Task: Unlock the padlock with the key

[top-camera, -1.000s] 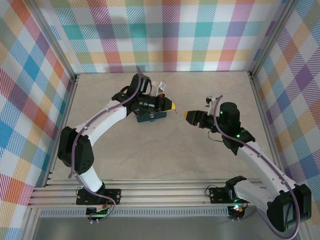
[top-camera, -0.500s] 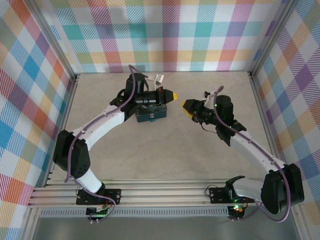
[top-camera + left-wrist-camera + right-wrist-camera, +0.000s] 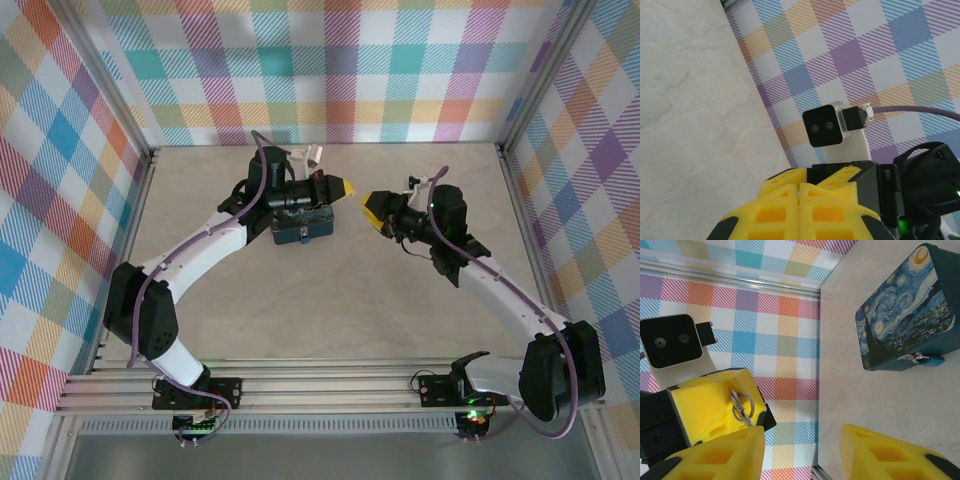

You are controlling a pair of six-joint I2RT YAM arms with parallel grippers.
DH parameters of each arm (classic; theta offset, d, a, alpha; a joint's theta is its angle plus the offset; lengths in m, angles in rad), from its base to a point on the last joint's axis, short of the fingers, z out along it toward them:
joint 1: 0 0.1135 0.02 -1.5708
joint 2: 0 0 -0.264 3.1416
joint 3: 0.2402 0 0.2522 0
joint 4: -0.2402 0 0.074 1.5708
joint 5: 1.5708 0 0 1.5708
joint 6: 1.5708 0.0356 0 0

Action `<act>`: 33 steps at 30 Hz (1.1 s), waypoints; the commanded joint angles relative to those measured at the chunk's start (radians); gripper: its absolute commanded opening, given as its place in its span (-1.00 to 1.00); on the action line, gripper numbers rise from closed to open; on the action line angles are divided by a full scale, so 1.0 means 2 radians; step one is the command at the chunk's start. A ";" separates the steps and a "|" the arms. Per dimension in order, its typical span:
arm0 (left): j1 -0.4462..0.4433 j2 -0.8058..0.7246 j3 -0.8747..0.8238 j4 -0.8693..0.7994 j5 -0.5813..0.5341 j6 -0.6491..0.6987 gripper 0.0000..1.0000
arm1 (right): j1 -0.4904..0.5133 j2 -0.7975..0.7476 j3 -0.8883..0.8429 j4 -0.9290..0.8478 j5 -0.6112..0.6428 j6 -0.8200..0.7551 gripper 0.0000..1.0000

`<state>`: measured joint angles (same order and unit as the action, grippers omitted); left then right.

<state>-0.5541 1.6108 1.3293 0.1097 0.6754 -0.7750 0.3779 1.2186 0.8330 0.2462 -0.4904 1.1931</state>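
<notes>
Right wrist shows left fingers (image 3: 705, 410) clamped on the key (image 3: 742, 408), right fingers (image 3: 890, 456) apart.

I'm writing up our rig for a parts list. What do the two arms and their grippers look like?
The left arm and right arm have white links, black joints and a purple cable alongside. The left gripper and right gripper have yellow fingers with triangular cut-outs. A black square camera sits on a white wrist mount.

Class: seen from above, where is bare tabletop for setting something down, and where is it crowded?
Free: tabletop between box and near rails. Crowded: beside the box, where left end effector and right end effector nearly meet.
</notes>
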 commanded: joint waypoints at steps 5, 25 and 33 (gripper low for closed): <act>-0.008 -0.014 -0.005 -0.075 -0.037 -0.003 -1.00 | 0.000 -0.024 0.014 -0.016 0.037 -0.011 -0.10; -0.011 -0.013 -0.006 -0.021 -0.029 -0.052 -1.00 | 0.006 0.038 0.026 0.040 -0.014 0.052 -0.14; -0.013 -0.012 -0.010 -0.019 -0.031 -0.053 -1.00 | 0.010 0.055 0.033 0.063 -0.028 0.065 -0.40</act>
<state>-0.5690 1.5974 1.3121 0.0288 0.6003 -0.8715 0.3859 1.3136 0.8616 0.3195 -0.5106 1.3106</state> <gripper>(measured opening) 0.048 0.312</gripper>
